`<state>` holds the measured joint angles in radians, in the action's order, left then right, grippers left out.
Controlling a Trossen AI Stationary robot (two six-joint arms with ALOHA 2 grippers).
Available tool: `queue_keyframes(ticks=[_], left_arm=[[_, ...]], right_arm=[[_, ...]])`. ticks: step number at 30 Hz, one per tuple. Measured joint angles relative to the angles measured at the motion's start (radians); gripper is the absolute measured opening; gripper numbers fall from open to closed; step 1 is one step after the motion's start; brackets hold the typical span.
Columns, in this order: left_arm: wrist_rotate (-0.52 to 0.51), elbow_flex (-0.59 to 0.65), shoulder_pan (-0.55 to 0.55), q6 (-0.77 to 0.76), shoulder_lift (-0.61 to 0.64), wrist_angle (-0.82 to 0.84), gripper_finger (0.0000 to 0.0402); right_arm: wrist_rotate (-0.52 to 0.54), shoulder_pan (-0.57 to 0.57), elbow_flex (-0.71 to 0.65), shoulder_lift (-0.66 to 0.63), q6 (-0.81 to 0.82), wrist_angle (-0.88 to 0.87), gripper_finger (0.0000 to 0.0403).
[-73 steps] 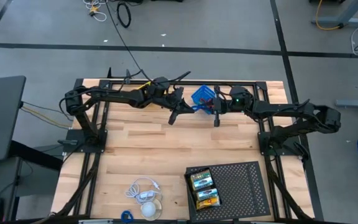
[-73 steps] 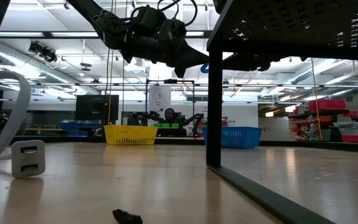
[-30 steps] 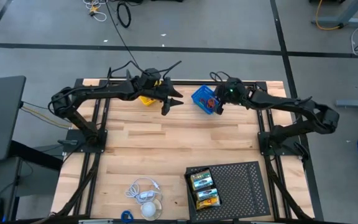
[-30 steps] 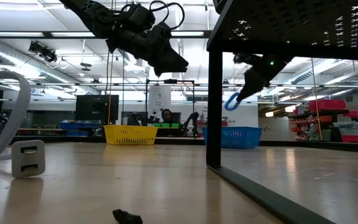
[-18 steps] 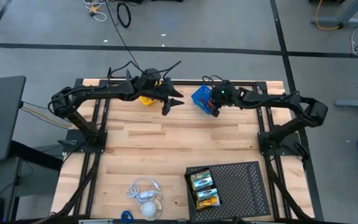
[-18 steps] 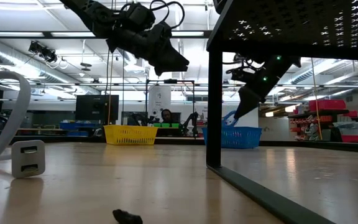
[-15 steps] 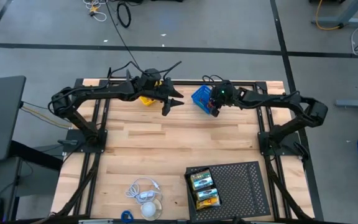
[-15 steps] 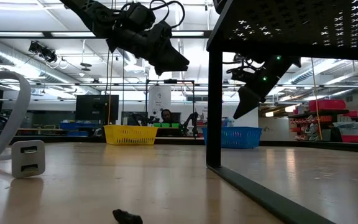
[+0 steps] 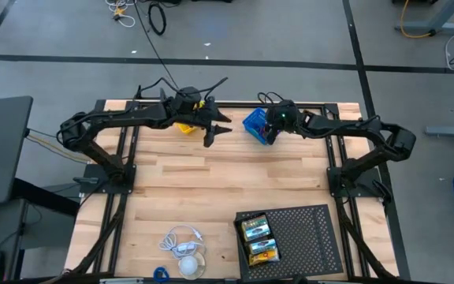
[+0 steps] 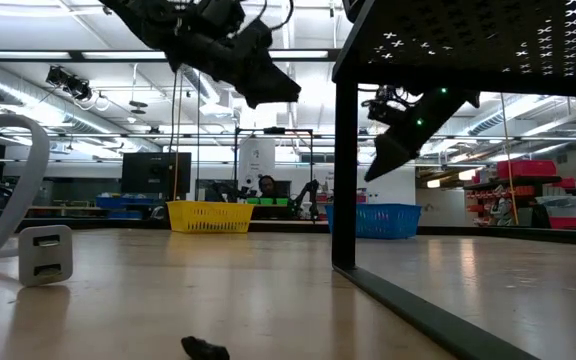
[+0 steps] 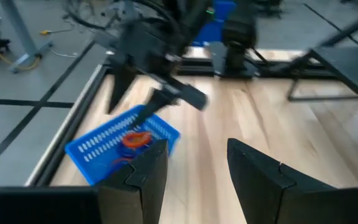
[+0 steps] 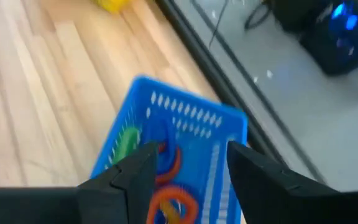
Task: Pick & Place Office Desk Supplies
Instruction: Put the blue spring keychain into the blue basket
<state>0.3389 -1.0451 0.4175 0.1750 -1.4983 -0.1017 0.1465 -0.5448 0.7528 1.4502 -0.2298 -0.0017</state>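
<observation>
A blue basket (image 9: 251,120) stands at the table's far edge, with orange and red loops (image 12: 169,165) and a green one (image 12: 126,140) lying in it. My right gripper (image 12: 188,180) hangs open just above the basket's near end (image 9: 264,134), with nothing between its fingers. My left gripper (image 9: 215,134) hovers open and empty over the table left of the basket, in front of a yellow basket (image 9: 184,126). Two yellow-and-green crayon boxes (image 9: 258,239) lie on the black perforated tray (image 9: 306,233) at the near right.
A white cable and charger (image 9: 184,244) lie near the table's front edge, left of the tray. In the low view the tray's leg (image 10: 345,170) stands close to the camera. Bare wood lies between the baskets and the tray.
My right gripper has sunk toward the blue basket, moving a little toward the table's far edge, and has opened. The blue loop that it held has dropped out of its fingers toward the basket and no longer shows below the gripper.
</observation>
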Motion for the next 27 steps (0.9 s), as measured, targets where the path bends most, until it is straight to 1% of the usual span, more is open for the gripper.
queue_keyframes(ticks=[2, 4, 6, 8, 10, 11, 13, 15, 18, 21, 25, 27], left_arm=[[-0.002, 0.0, -0.019, 0.024, 0.033, 0.05, 0.0172], [-0.024, 0.0, -0.046, 0.054, 0.071, 0.112, 0.017], [-0.058, 0.0, -0.073, 0.081, 0.11, 0.178, 0.0169], [-0.094, 0.0, -0.105, 0.101, 0.142, 0.233, 0.0168], [-0.103, 0.003, -0.128, 0.119, 0.167, 0.276, 0.0168], [-0.102, 0.019, -0.139, 0.123, 0.181, 0.268, 0.0168], [-0.103, 0.073, -0.151, 0.127, 0.211, 0.227, 0.0168], [-0.103, 0.157, -0.149, 0.114, 0.251, 0.17, 0.0168], [-0.115, 0.297, -0.133, 0.059, 0.331, 0.045, 0.0168], [-0.134, 0.424, -0.122, -0.023, 0.432, -0.048, 0.0168], [-0.14, 0.547, -0.135, -0.153, 0.569, -0.025, 0.0168], [-0.138, 0.595, -0.16, -0.229, 0.622, -0.007, 0.0168]], right_arm=[[-0.011, 0.015, 0.0, -0.001, -0.019, 0.041, 0.0198], [-0.057, 0.036, 0.0, -0.004, -0.044, 0.078, 0.0196], [-0.147, 0.058, 0.0, -0.006, -0.06, 0.141, 0.0194], [-0.277, 0.078, 0.0, -0.019, -0.068, 0.2, 0.0194], [-0.401, 0.099, 0.001, -0.03, -0.069, 0.294, 0.0194], [-0.45, 0.106, 0.001, -0.045, -0.066, 0.314, 0.0194], [-0.494, 0.12, 0.0, -0.088, -0.059, 0.356, 0.0194], [-0.508, 0.129, 0.0, -0.15, -0.061, 0.358, 0.0194], [-0.547, 0.137, -0.015, -0.281, -0.071, 0.325, 0.0194], [-0.578, 0.142, -0.051, -0.445, -0.071, 0.266, 0.0194], [-0.57, 0.158, -0.128, -0.67, -0.049, 0.183, 0.0194], [-0.565, 0.169, -0.171, -0.77, -0.012, 0.175, 0.0194]])
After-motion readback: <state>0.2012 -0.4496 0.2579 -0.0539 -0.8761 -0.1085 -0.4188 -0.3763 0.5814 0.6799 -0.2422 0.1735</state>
